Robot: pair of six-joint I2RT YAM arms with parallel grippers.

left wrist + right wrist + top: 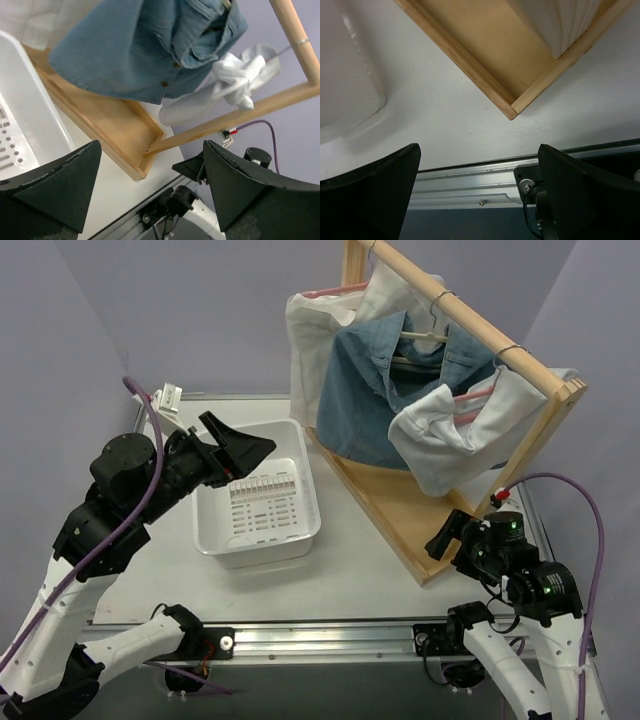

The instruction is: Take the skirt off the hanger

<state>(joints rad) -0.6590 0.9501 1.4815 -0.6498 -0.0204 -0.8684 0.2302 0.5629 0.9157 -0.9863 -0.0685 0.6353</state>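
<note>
One denim skirt (365,405) hangs on one pale hanger (425,337) from the top rail of one wooden rack (480,330). It hangs between two other pieces, the far white garment (320,330) and the near white garment (450,435). One white basket (311,505) sits on the bench (360,570), left of the rack. Of the two arms, the left tool (250,455) hovers over the basket, fingers apart and empty. The right tool (448,533) sits low by the rack's near corner, fingers apart and empty.
</note>
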